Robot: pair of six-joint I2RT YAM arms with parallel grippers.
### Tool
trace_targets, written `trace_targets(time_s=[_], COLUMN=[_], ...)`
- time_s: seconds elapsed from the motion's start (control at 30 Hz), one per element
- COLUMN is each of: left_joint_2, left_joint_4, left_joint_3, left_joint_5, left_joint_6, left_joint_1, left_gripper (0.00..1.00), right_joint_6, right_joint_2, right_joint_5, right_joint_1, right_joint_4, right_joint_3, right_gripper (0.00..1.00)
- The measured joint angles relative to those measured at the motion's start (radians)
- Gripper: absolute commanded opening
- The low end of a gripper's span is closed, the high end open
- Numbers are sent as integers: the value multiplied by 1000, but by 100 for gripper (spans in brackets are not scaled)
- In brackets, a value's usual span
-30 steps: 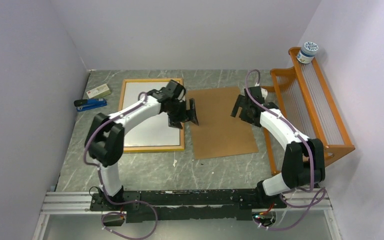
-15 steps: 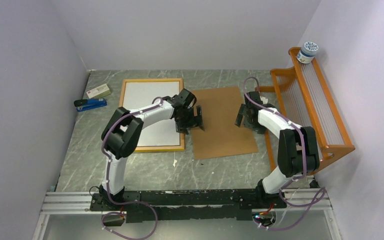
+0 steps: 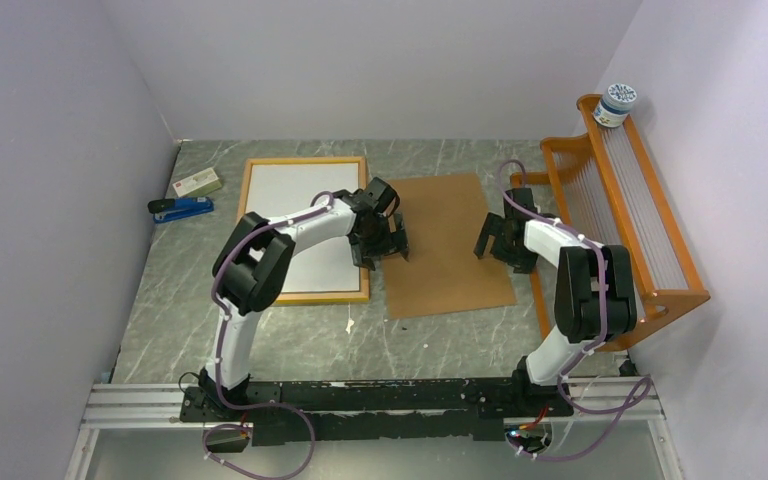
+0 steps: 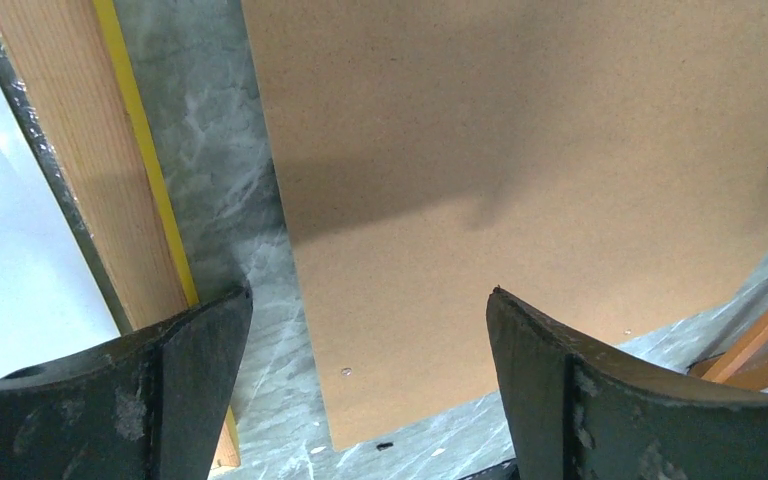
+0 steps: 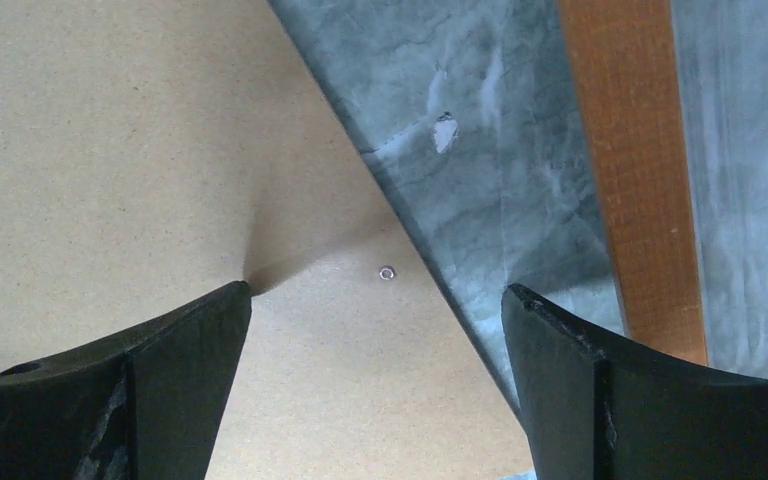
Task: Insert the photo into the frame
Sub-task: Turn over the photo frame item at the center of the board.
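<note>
**Two arms poised at either edge of a brown panel, claws wide**

A grey-green marbled table [image 3: 290, 340] fills a corner closed in by pale lilac walls, with an aluminium rail [image 3: 140, 400] along its near edge carrying both arm bases. A brown hardboard panel [image 3: 445, 250] lies flat at the centre.

Just left of the panel is the frame [image 3: 305, 160], its yellow-orange border flat on the table. The photo [image 3: 290, 195] lies inside the border with only a plain white face showing. Further left of the panel, by the wall, sit a blue stapler [image 3: 181, 208] and a small box [image 3: 196, 182]. Right of the panel stands an orange slatted rack [image 3: 660, 250], with a blue-and-white jar [image 3: 616, 103] on its far top corner.

The left arm bends high at the elbow, and its forearm slants across the frame's right side. The left gripper [image 3: 380, 245] hangs low over the panel's left edge. Its jaws are wide apart and hold nothing, and in the wrist view they straddle that edge and the bare strip of table beside the frame.

The right arm is folded tightly near the rack. The right gripper [image 3: 505, 250] is low over the panel's right edge, its jaws equally spread and empty. In its wrist view one finger [image 5: 160, 380] sits over the board and the other over the table.
</note>
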Motion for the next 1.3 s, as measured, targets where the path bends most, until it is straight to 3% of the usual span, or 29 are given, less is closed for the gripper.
trace_targets(time_s=[0.3, 0.43, 0.57, 0.87, 1.3], left_joint_2=[72, 82, 101, 108, 25], left_joint_4=[-65, -25, -48, -66, -65], left_joint_3=[100, 98, 118, 136, 134], left_joint_5=[57, 143, 196, 232, 205], left_joint_6=[0, 0, 43, 155, 211], left_joint_1=[2, 5, 20, 25, 40], left_gripper=[88, 76, 71, 69, 66], right_joint_6=[-16, -16, -16, -14, 2], right_joint_2=[-7, -21, -36, -109, -195], right_joint_5=[-47, -69, -81, -125, -204], right_joint_1=[-4, -12, -18, -37, -42], right_joint_4=[37, 56, 76, 147, 113], right_joint_3=[-12, -27, -46, -132, -201], right_gripper=[99, 98, 98, 97, 96])
